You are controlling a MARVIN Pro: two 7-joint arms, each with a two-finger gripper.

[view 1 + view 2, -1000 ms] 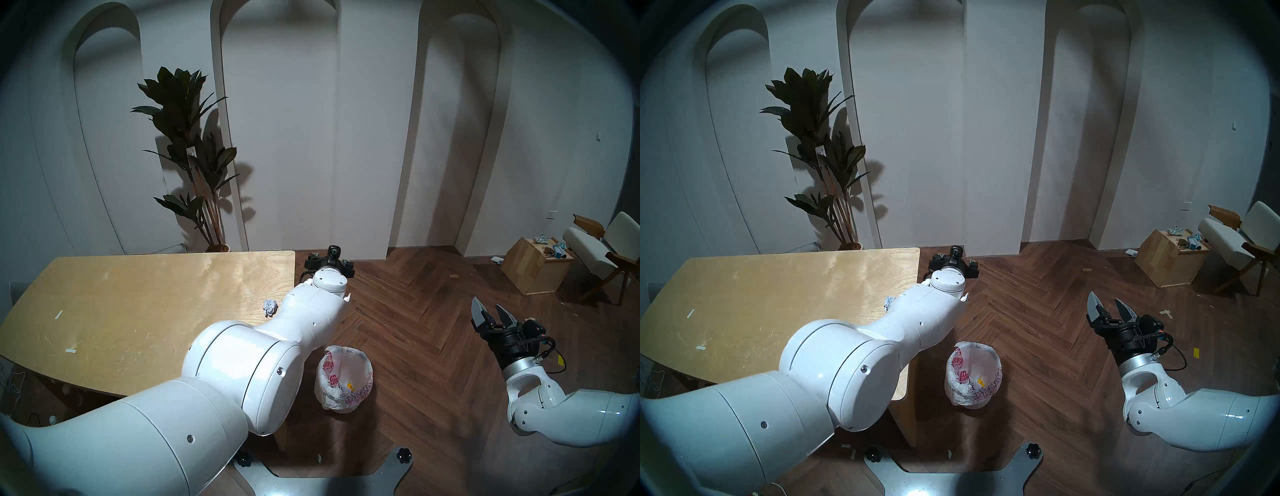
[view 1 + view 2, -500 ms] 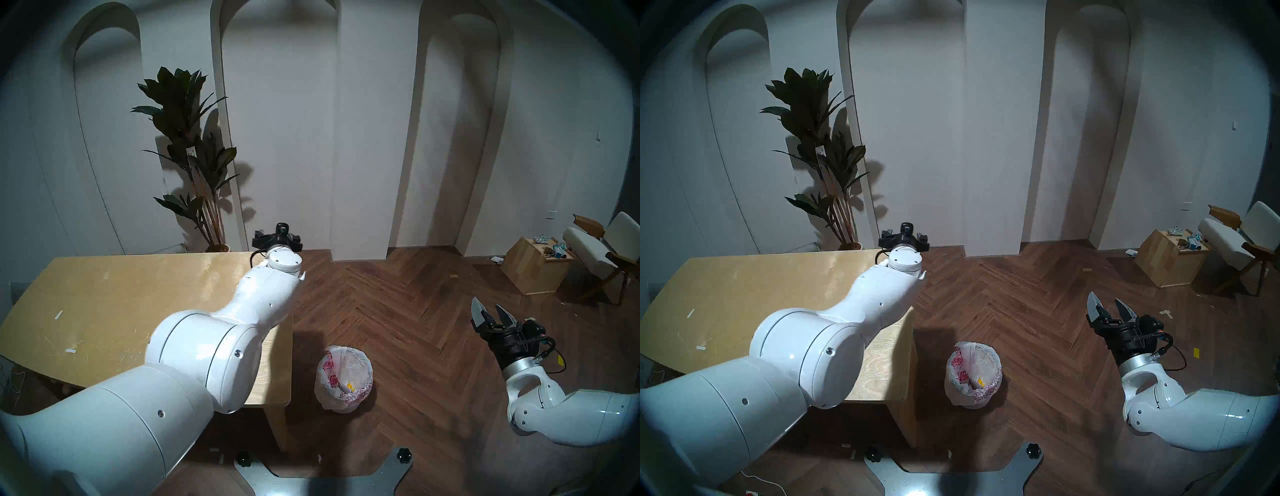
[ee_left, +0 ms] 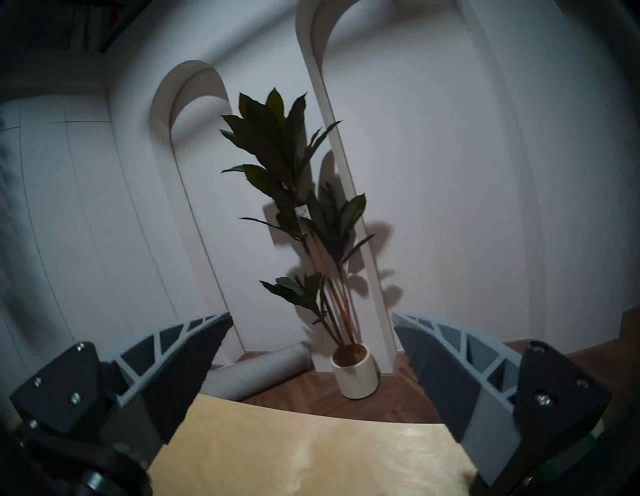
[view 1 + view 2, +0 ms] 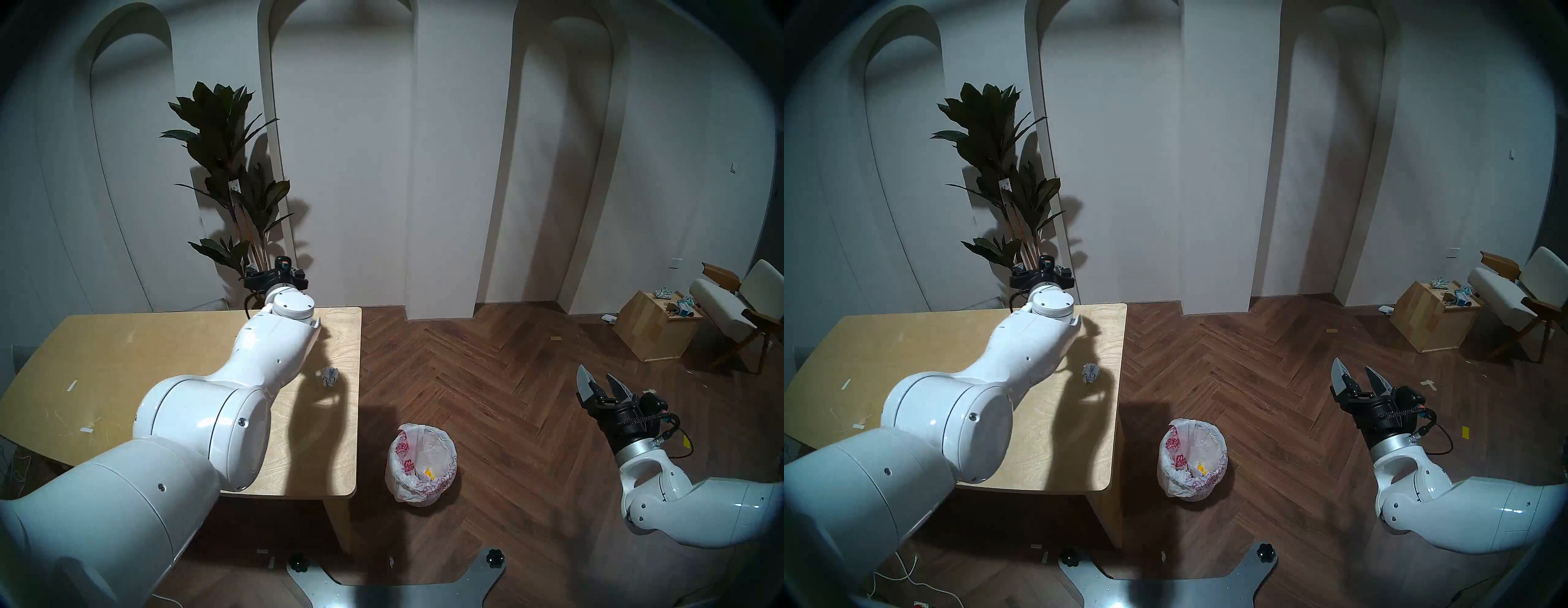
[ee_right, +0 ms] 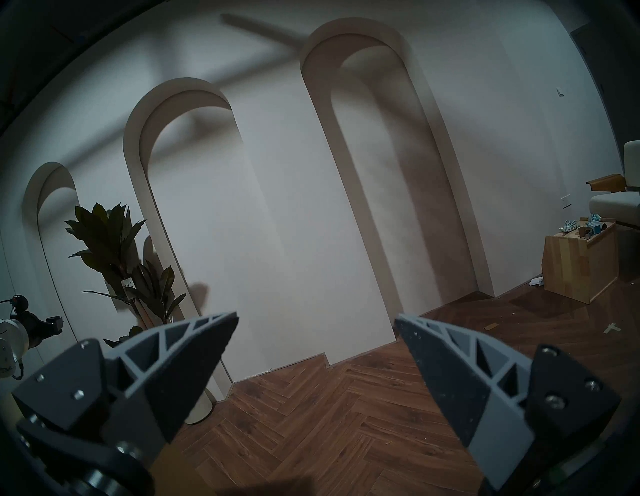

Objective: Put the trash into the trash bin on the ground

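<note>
**Both grippers empty, paper ball on the table**

My left gripper [image 3: 311, 346] is spread wide with nothing between its fingers; it reaches level over the far edge of the wooden table [image 4: 127, 365], facing the potted plant [image 3: 301, 214] at twelve o'clock in my left wrist view. My right gripper [image 4: 602, 384] also stands open and empty, out over the herringbone floor [image 4: 488, 382] at about three o'clock in the head view.

The white paper ball [image 4: 330, 376] with bluish marks lies on the table near its right edge, apart from both grippers, in my left arm's shadow. The trash bin [image 4: 421, 463] stands on the floor just right of the table, at roughly five o'clock from the ball. Inside its red-printed bag a yellow scrap [image 4: 428, 472] shows beside something whitish.
</note>
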